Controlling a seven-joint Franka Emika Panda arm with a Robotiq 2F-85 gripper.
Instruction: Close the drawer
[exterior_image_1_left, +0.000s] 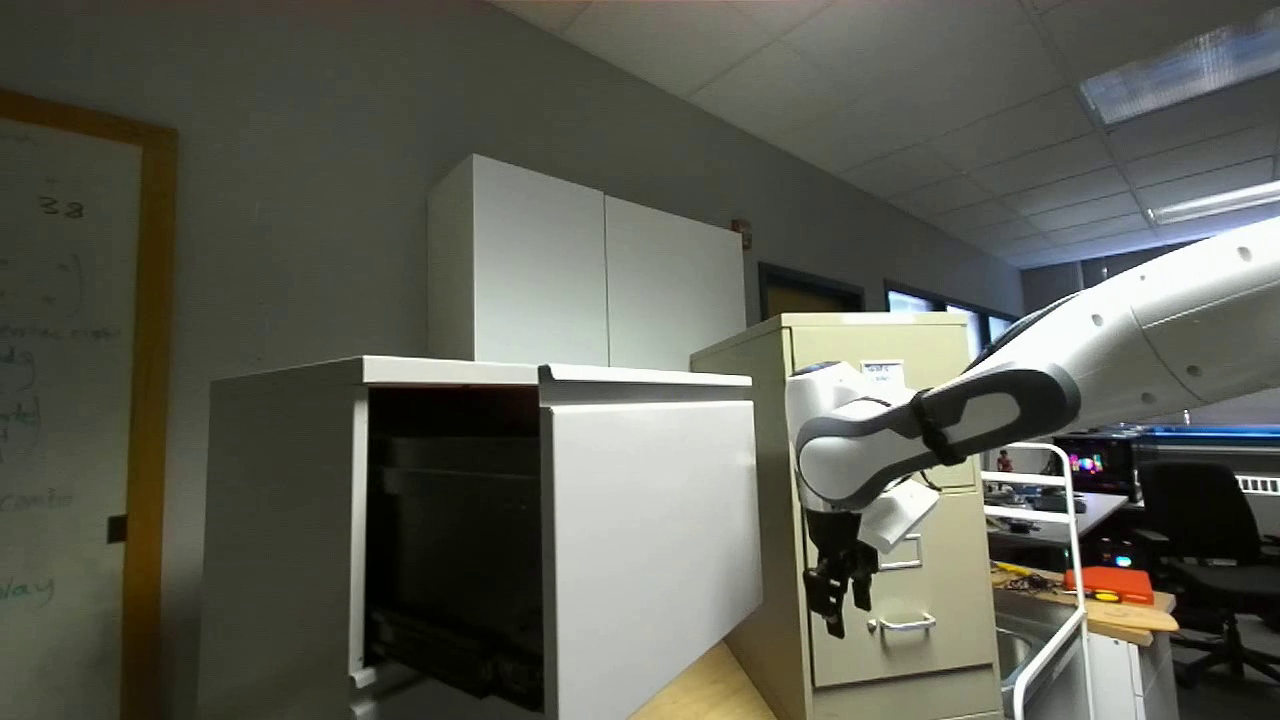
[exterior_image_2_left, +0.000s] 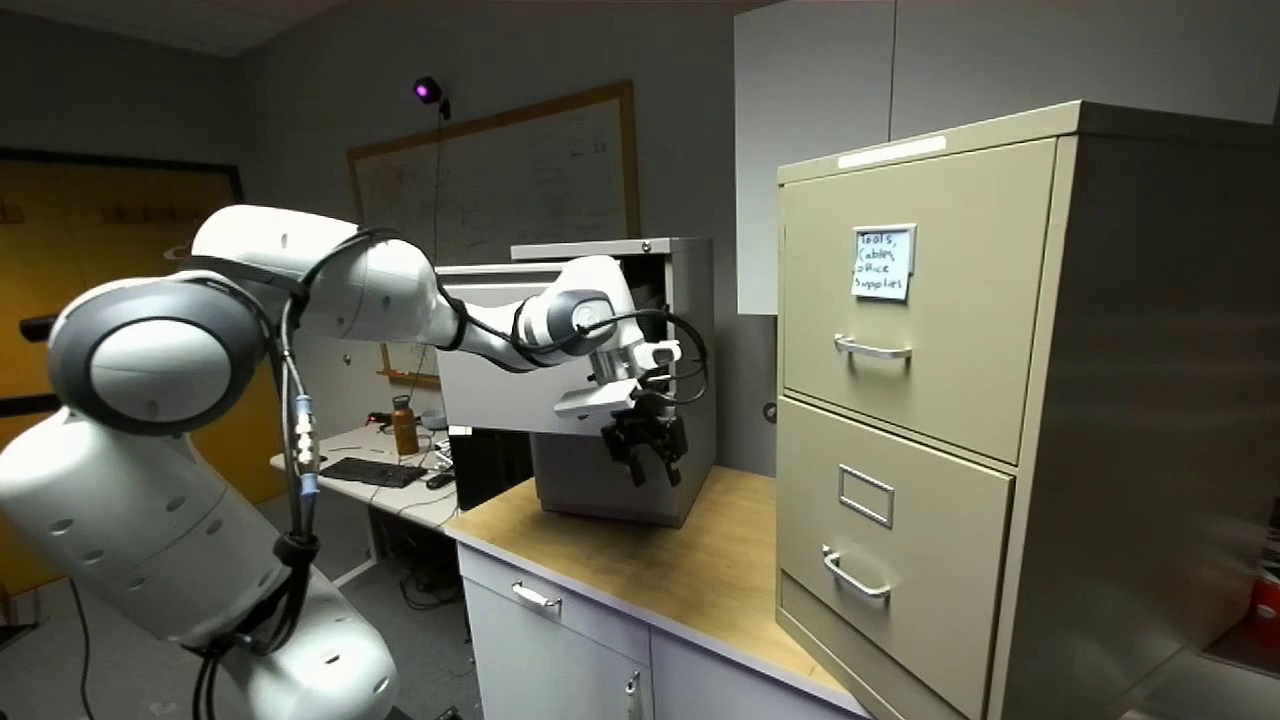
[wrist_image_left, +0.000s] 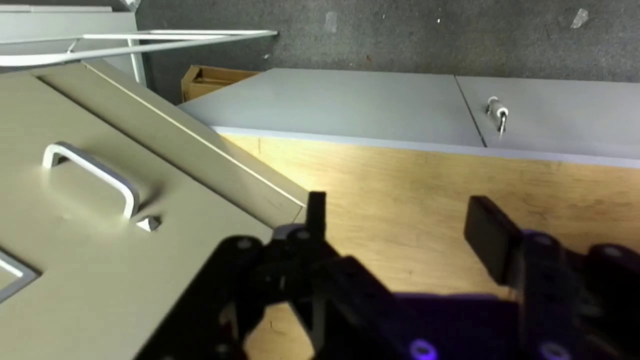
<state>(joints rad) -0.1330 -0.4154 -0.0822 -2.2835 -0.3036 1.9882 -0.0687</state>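
1. You are in the approach, as I judge it: the drawer (exterior_image_1_left: 655, 535) stands well out from the grey cabinet (exterior_image_1_left: 280, 540), dark interior showing behind its front, so the closing push remains to be done.
2. Your next move calls for setting the gripper (exterior_image_1_left: 848, 612) against the outer face of that front, then pushing toward nine o'clock, as an exterior view shows it, until the front meets the cabinet. You probably need some lift first, as the fingertips hang low against the front.
3. From your gripper, the drawer lies at about ten o'clock in both exterior views. A visible gap says you are near but not touching; whether you are ahead of its face or off past its edge, I cannot tell.
4. Your wrist view does not show the drawer: you see the beige filing cabinet (wrist_image_left: 125, 240) at nine o'clock and the wooden countertop (wrist_image_left: 400, 175) beyond.
5. Your fingers (wrist_image_left: 492, 242) are spread wide, holding nothing; bringing them together might give you a firmer pusher.
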